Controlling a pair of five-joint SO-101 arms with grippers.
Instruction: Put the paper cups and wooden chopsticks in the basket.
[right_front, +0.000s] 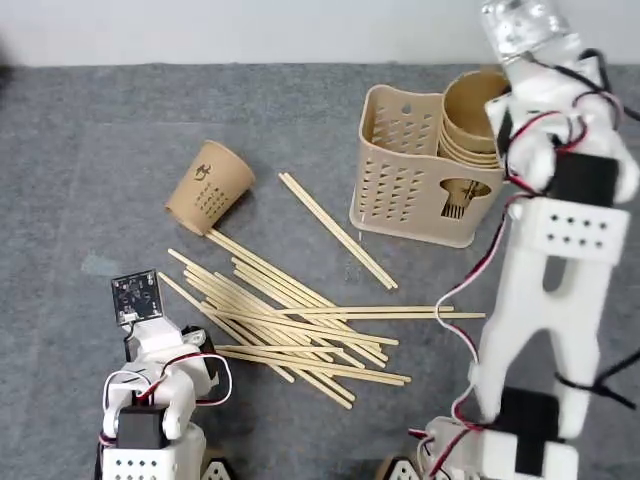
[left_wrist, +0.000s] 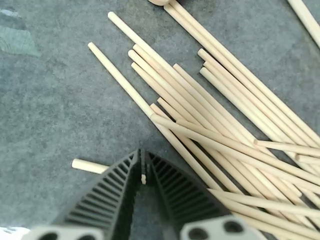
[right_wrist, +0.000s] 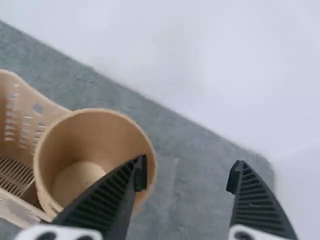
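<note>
At upper right, stacked cups (right_front: 472, 112) sit in the basket (right_front: 400, 190) under the gaping, empty right tool (right_wrist: 190, 167); a lone cup (right_front: 210, 187) and the chopsticks (right_front: 290, 320) lie outside. At lower left, the left tool (left_wrist: 142, 156) is closed, empty.

Lab-like robot bench (plain white wall (right_front: 200, 30)): grey felt mat (right_front: 80, 150), 2 arms (right_front: 550, 300).

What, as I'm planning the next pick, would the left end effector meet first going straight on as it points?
Probably the near edge of the wooden chopsticks pile, just beyond the shut left end effector; depth is unclear, so the grey mat might come first.
</note>
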